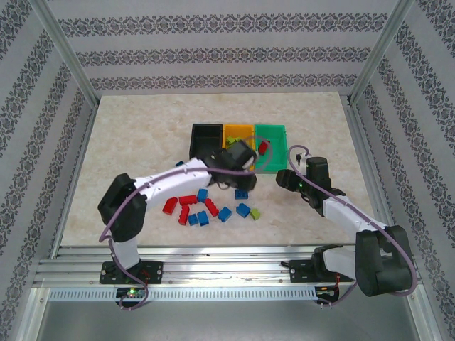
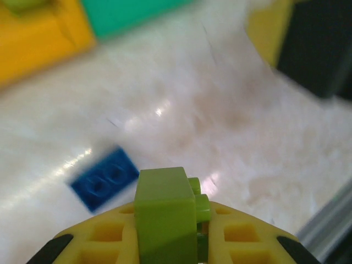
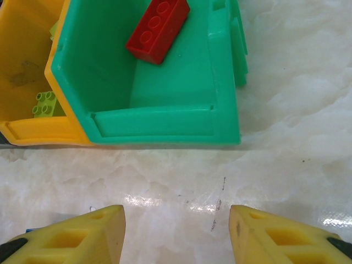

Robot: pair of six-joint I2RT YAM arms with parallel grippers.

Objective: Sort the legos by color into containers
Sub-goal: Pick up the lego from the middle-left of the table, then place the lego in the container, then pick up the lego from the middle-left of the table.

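From above, the table (image 1: 128, 142) carries three bins in a row at its far middle: a black bin (image 1: 205, 135), a yellow bin (image 1: 237, 129) and a green bin (image 1: 279, 132). A red brick (image 1: 264, 147) lies inside the green bin. Loose bricks (image 1: 213, 208) in red, blue and lime are scattered on the table in front of the bins, between the two arms. The left gripper (image 1: 240, 160) hangs just in front of the yellow bin. The right gripper (image 1: 284, 177) sits near the front right corner of the green bin.

The left wrist view is blurred. The left gripper is clamped on a lime brick (image 2: 165, 212), held upright between its yellow fingers (image 2: 110, 236). A blue brick (image 2: 104, 179) lies on the table below it, with the yellow and green bins beyond.

From the right wrist, the right gripper's fingers (image 3: 77, 236) stand wide apart with nothing between them, over bare table just before the green bin. The red brick lies tilted near the bin's left wall. A small lime piece (image 3: 44, 104) rests in the yellow bin.
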